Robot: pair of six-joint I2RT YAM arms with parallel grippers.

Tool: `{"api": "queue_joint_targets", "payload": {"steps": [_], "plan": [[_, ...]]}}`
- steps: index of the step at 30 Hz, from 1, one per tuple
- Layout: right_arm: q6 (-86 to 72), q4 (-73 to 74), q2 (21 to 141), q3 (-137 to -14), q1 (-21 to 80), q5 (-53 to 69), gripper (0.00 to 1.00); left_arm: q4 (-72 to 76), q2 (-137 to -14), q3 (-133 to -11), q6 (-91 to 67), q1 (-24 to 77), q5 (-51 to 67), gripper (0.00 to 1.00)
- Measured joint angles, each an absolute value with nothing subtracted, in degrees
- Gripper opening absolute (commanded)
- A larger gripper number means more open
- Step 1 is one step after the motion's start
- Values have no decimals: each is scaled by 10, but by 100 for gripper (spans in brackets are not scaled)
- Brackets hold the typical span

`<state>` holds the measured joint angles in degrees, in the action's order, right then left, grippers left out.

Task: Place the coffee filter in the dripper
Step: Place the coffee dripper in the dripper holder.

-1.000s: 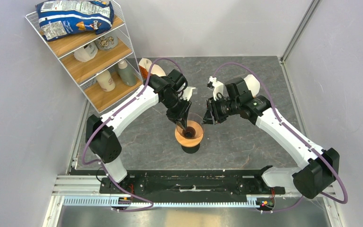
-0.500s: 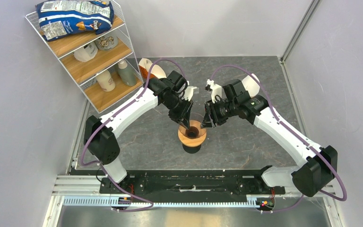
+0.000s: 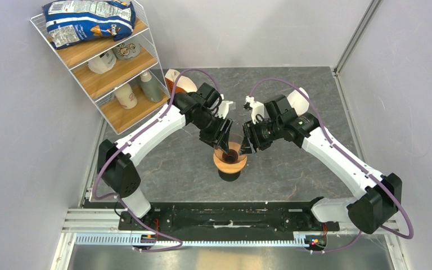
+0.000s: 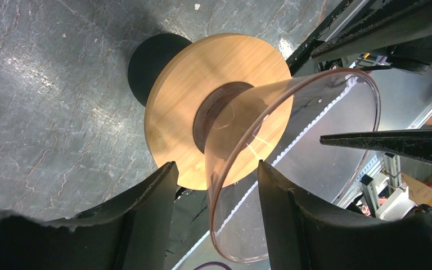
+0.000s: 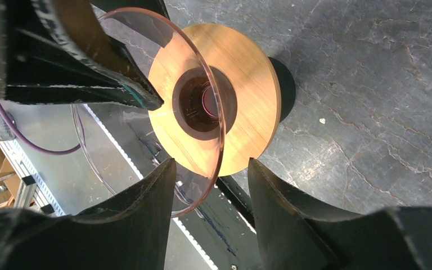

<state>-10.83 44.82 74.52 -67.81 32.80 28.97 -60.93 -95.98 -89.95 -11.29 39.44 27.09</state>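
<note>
The dripper [image 3: 230, 158], a clear glass cone in a round wooden collar [image 4: 180, 107], stands on a black base [image 3: 229, 175] mid-table. My left gripper [image 3: 223, 143] is open, and its fingers straddle the glass rim [image 4: 233, 185] on the left side without clamping it. My right gripper [image 3: 246, 144] is open, and its fingers straddle the rim [image 5: 216, 140] on the right side. The cone [image 5: 202, 101] looks empty inside. A cream-white rounded piece [image 3: 299, 97], seemingly the coffee filter, lies at the back behind my right arm, mostly hidden.
An orange-and-white packet [image 3: 174, 81] stands at the back left, behind my left arm. A wire rack with wooden shelves [image 3: 107, 62] holds bottles and a blue chip bag [image 3: 87, 19] at the far left. Walls close both sides. A black rail [image 3: 225, 216] runs along the near edge.
The dripper has shifted slightly to the right with my left gripper at its rim. My right gripper has opened wider at the rim's right side.
</note>
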Motion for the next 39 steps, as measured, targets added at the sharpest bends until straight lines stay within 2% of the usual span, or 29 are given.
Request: {"api": "queue_joint_targets", "payload": {"steps": [5,12,14,18,27,33,36,39], "plan": [[-108,454,745,-681,329,284,64,-610,-954,-900,-113,393,269,64],[-109,466,746,-693,331,283,62,-615,-946,-910,-113,390,262,63],[-109,470,746,-701,331,283,60,-617,-936,-914,-113,390,257,61],[-115,475,746,-714,332,283,55,-629,-904,-921,-113,389,256,51],[-124,487,748,-716,332,267,32,-642,-895,-918,-116,364,257,24],[-132,486,759,-725,332,264,16,-640,-917,-918,-118,361,271,16],[-142,486,764,-728,331,260,2,-642,-921,-918,-122,362,278,7],[-145,486,765,-729,333,258,0,-641,-921,-915,-129,361,279,2]]}}
